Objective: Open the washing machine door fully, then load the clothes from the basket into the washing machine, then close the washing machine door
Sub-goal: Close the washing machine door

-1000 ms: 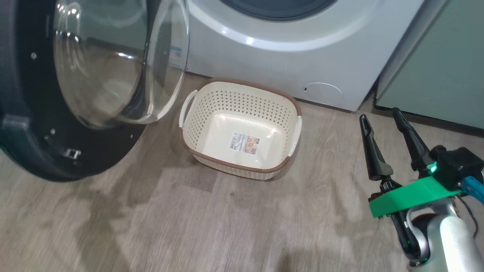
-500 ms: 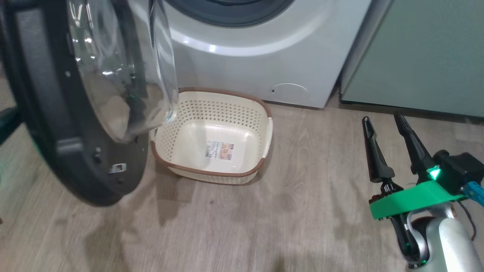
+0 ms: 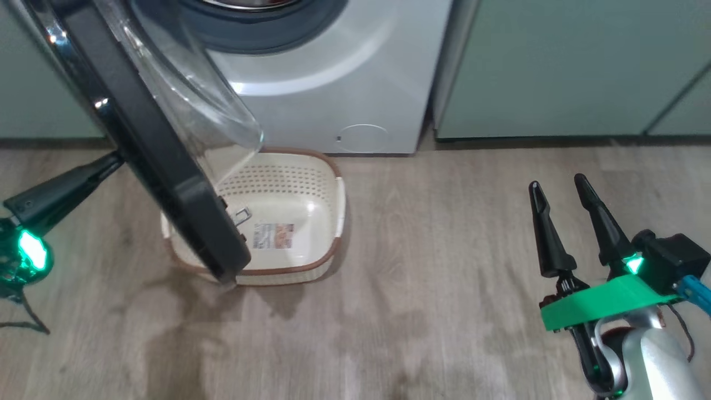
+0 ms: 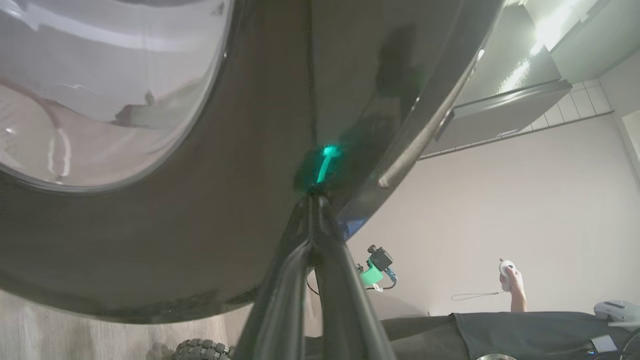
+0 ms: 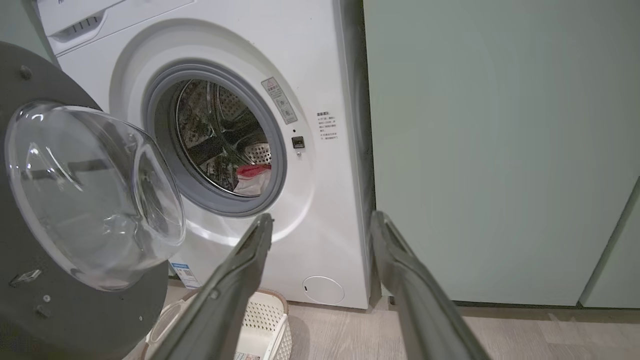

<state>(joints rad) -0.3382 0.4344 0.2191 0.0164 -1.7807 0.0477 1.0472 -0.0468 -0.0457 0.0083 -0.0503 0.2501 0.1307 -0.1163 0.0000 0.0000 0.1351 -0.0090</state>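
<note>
The washing machine door [image 3: 166, 166] stands half open, its black rim edge-on and its glass bowl [image 3: 194, 94] bulging toward the washing machine [image 3: 333, 83]. My left gripper [image 3: 106, 164] is shut, its tips pressed against the door's outer rim [image 4: 200, 225] with nothing between them. The cream basket [image 3: 311, 183] sits on the floor under the door, partly hidden by it, with just a sticker inside. Red and white clothes [image 5: 252, 176] lie in the metal drum. My right gripper [image 3: 557, 183] hangs open at the lower right, well away from the basket.
Pale green cabinets [image 3: 555, 66] flank the machine on the right. Wood floor [image 3: 444, 250] stretches between the basket and my right arm. Behind me, a person's hand [image 4: 511, 280] holds a white controller.
The head camera has turned, sliding the scene left. The door has swung from face-on to edge-on, over the basket. My left gripper has come into view behind it.
</note>
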